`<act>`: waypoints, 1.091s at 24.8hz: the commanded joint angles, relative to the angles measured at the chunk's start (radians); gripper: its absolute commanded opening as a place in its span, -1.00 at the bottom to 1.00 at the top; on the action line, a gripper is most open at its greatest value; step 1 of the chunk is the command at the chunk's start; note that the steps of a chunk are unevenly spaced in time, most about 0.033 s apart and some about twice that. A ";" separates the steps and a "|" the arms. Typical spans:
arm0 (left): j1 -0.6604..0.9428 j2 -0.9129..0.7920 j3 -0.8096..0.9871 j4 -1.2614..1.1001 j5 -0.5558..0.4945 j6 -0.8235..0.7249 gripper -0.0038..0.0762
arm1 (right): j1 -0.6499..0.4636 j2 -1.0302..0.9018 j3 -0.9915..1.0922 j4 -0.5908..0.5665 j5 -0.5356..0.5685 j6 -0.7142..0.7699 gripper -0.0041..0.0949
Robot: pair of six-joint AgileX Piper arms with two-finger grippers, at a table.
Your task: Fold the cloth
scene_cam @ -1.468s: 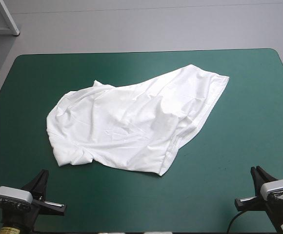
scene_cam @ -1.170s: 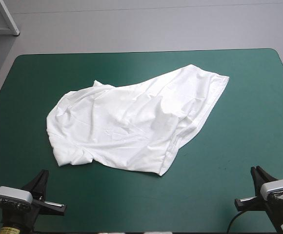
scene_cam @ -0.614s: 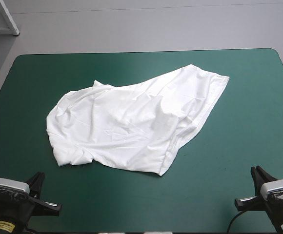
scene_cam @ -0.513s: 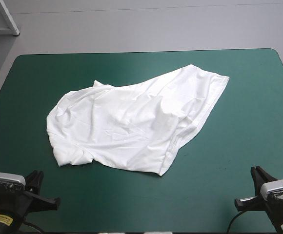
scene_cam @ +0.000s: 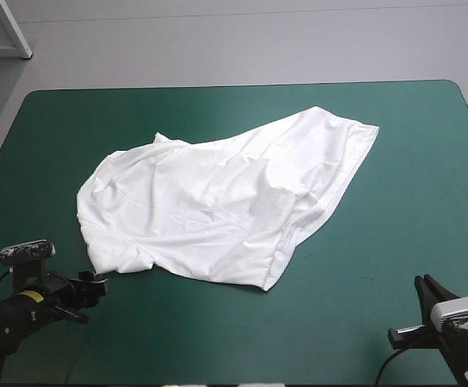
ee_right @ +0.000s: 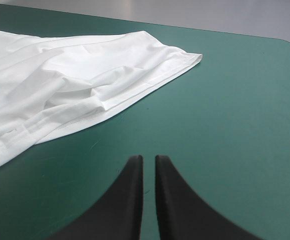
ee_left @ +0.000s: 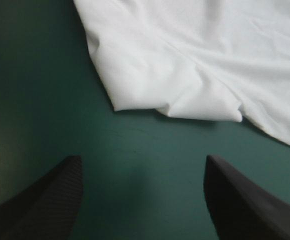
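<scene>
Nothing is folded yet: the T-shirt (scene_cam: 218, 201) lies rumpled on the surface (scene_cam: 411, 161), my left jaws gaping empty just off its seven o'clock corner, my right jaws closed, empty, at five.

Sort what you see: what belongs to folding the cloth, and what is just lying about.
Belongs to the job: the white T-shirt, spread crumpled; the left gripper, open near its corner; the right gripper, shut, apart from it.
Not part of it: only the teal-green cover beneath.
</scene>
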 commanded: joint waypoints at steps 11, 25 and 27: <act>-0.005 0.446 -0.243 0.045 -0.151 -0.016 0.37 | 0.004 0.012 -0.031 0.005 -0.074 -0.006 -0.74; -0.005 0.734 -0.288 -0.015 -0.216 0.090 0.10 | 0.004 0.012 -0.029 0.005 -0.077 -0.006 -0.74; -0.005 0.747 -0.286 -0.015 -0.223 0.097 0.10 | 0.004 0.012 -0.029 0.007 -0.077 -0.006 -0.74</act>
